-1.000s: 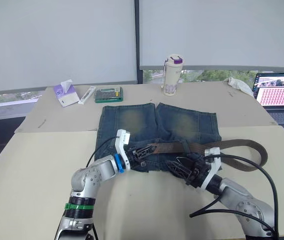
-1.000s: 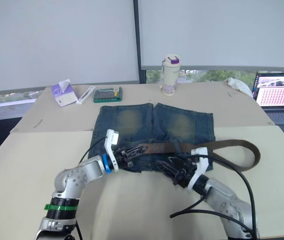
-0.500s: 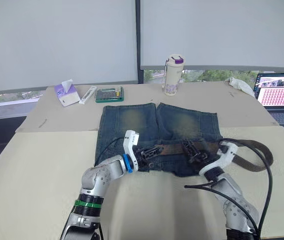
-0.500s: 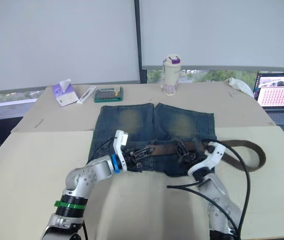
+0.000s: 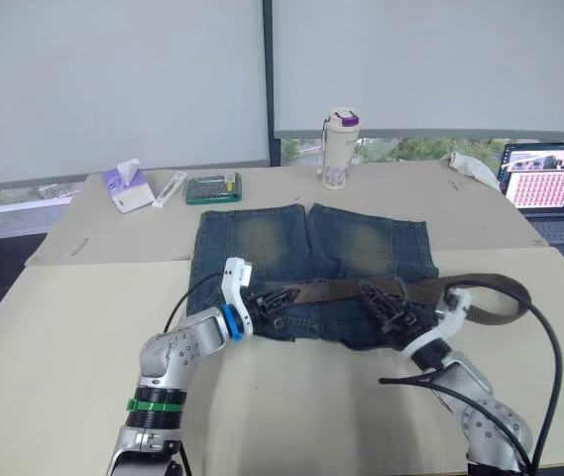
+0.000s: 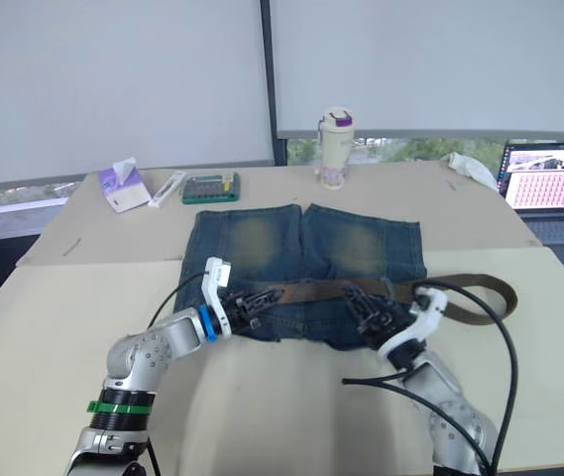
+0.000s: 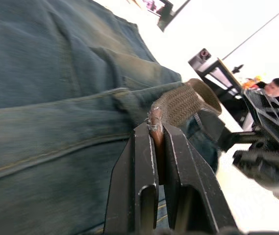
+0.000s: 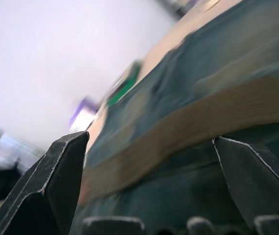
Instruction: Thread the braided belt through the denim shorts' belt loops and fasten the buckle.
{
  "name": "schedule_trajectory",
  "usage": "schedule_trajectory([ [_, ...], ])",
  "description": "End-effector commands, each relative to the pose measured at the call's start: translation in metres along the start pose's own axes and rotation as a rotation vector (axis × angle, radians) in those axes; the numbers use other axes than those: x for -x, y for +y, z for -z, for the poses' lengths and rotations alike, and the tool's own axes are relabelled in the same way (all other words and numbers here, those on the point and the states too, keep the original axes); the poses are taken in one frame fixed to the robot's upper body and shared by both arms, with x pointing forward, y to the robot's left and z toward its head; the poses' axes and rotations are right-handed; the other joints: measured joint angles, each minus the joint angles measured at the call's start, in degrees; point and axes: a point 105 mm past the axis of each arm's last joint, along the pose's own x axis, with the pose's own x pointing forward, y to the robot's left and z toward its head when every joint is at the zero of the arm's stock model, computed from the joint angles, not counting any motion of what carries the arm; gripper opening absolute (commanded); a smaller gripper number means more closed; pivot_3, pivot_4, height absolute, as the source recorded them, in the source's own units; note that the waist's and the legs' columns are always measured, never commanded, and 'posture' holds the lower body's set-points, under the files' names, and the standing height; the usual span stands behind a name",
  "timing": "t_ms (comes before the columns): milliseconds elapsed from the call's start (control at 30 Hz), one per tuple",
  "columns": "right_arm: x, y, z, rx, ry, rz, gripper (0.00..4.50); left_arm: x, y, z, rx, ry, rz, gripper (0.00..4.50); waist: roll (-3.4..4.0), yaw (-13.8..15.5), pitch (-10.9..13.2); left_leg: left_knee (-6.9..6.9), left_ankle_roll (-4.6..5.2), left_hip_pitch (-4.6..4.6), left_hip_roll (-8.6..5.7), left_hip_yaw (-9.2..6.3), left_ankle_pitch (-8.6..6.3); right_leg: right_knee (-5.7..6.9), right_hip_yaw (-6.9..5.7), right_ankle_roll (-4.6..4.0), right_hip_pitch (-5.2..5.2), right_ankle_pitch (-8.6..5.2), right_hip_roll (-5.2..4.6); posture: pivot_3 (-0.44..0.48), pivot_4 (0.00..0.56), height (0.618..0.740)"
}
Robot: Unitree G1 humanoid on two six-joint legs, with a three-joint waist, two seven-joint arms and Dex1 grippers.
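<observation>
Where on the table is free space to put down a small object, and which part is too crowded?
Free: the pale table beside the left pincer, and the strip between the denim shorts and the laptop. Crowded: the waistband, where both pincers, the right pincer open, meet the braided belt, and the far edge by the tissue box, green case and bottle.

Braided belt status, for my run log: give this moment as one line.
left claw: shut on dark brown braided belt tip | right claw: open over belt | blue denim shorts: flat on table | buckle: unfastened
</observation>
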Motion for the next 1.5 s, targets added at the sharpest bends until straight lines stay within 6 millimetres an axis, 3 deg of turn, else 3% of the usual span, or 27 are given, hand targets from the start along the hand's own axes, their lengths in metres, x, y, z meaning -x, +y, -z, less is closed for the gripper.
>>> schedule_trajectory([
  [33, -0.007, 0.025, 0.001, -0.016, 0.023, -0.109, 4.48, 0.001, -0.017, -0.011, -0.006, -0.027, 0.084, 0.0, 0.0, 0.0, 0.0, 0.0, 0.0, -0.01, 0.0, 0.0, 0.0, 0.0, 0.0, 0.0, -0.01, 0.0, -0.01, 0.0, 0.15, 0.74],
  [300, -0.015, 0.034, 0.006, -0.041, 0.038, -0.158, 4.48, 0.002, -0.023, -0.011, 0.004, -0.02, 0.111, 0.0, -0.01, 0.2, 0.0, 0.01, 0.0, -0.02, -0.04, -0.02, 0.0, -0.02, 0.0, 0.0, -0.01, 0.0, -0.07, 0.0, 0.15, 0.74],
  [333, -0.016, 0.035, 0.006, -0.046, 0.036, -0.166, 3.98, 0.002, -0.023, -0.011, 0.005, -0.019, 0.114, 0.0, -0.01, 0.2, 0.0, 0.01, 0.0, -0.02, -0.04, -0.02, 0.0, -0.02, 0.0, 0.0, -0.01, 0.0, -0.06, 0.0, 0.15, 0.74],
  [733, -0.019, 0.039, 0.006, -0.054, 0.032, -0.183, 0.01, -0.002, -0.022, -0.007, 0.041, -0.002, 0.099, 0.0, -0.01, 0.2, 0.0, 0.0, -0.01, -0.02, -0.03, -0.02, 0.0, -0.02, 0.0, 0.01, -0.02, 0.0, -0.05, 0.0, 0.15, 0.74],
  [833, -0.017, 0.035, 0.005, -0.041, 0.033, -0.162, 0.01, -0.001, -0.024, -0.01, 0.011, -0.026, 0.118, 0.0, -0.01, 0.2, 0.0, 0.0, -0.01, -0.03, -0.03, -0.02, 0.0, -0.02, 0.0, 0.01, -0.03, 0.0, -0.05, 0.0, 0.15, 0.74],
  [933, -0.015, 0.024, -0.004, -0.043, -0.002, -0.113, 0.0, 0.002, -0.023, -0.008, -0.033, -0.013, 0.113, 1.08, -0.01, 0.2, 0.0, 0.0, -0.01, -0.02, -0.03, -0.01, 0.0, -0.02, 0.0, 0.01, -0.03, 0.0, -0.05, 0.0, 0.15, 0.74],
  [1167, -0.002, -0.005, -0.016, -0.039, -0.03, 0.033, 0.0, 0.013, 0.003, -0.007, -0.124, -0.027, -0.012, 3.4, -0.01, 0.2, 0.0, 0.0, -0.01, -0.04, -0.03, -0.01, 0.0, -0.04, 0.0, 0.01, -0.03, 0.0, -0.06, 0.0, 0.15, 0.74],
  [1500, -0.012, -0.023, -0.017, -0.106, -0.054, 0.143, 0.0, 0.017, -0.001, -0.011, -0.191, -0.061, 0.021, 3.4, -0.01, 0.2, 0.0, 0.0, 0.0, -0.05, -0.02, 0.01, 0.0, -0.04, 0.0, 0.01, -0.04, 0.0, -0.05, 0.0, 0.15, 0.74],
])
